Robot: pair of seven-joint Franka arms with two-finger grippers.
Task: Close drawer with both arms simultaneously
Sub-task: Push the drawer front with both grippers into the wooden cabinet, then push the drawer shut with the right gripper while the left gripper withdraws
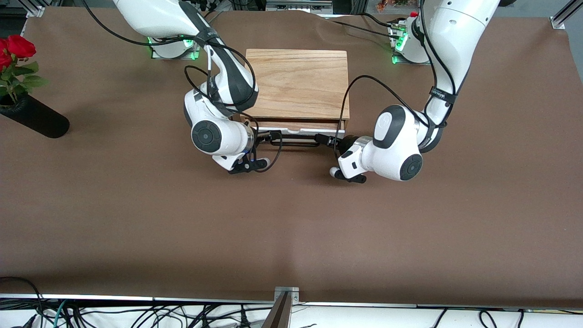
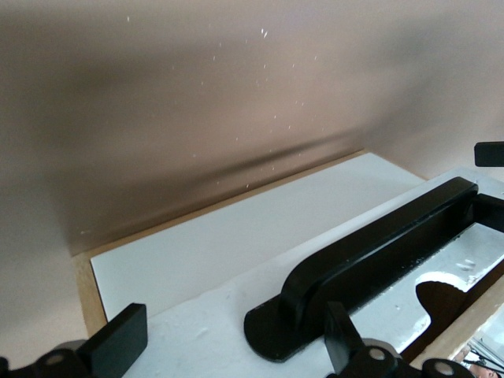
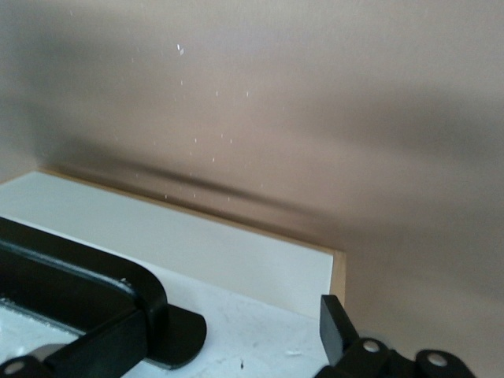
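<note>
Looking across from the front camera, we see the drawer (image 1: pixel 298 130) at about twelve o'clock on the brown desk (image 1: pixel 291 228), drawn a little way out of a wooden box (image 1: pixel 298 82). Only a narrow strip of its light wood inside shows, between the box's top and the white front panel. The black bar handle (image 1: pixel 294 142) runs along that panel on the side nearer the camera. The right gripper (image 1: pixel 265 135) sits at the handle's end toward the right arm's end of the desk, roughly nine o'clock from the handle's middle. The left gripper (image 1: pixel 326 139) sits at the other end, roughly three o'clock from it. Both arms bend down low, with their wrists just nearer the camera than the drawer front. A black vase (image 1: pixel 35 119) of red roses (image 1: pixel 16 48) stands at about ten o'clock, well apart from the box.

Through the left wrist camera we see the white panel close up. The handle's mounting foot (image 2: pixel 272 335) lies between two black fingers (image 2: pixel 122 335), so these jaws stand apart, clamped on nothing.

Through the right wrist camera we see the handle's other foot (image 3: pixel 177 335), with one finger (image 3: pixel 337 324) standing clear beside it. A gap of white panel shows between them, so these jaws are apart too.
</note>
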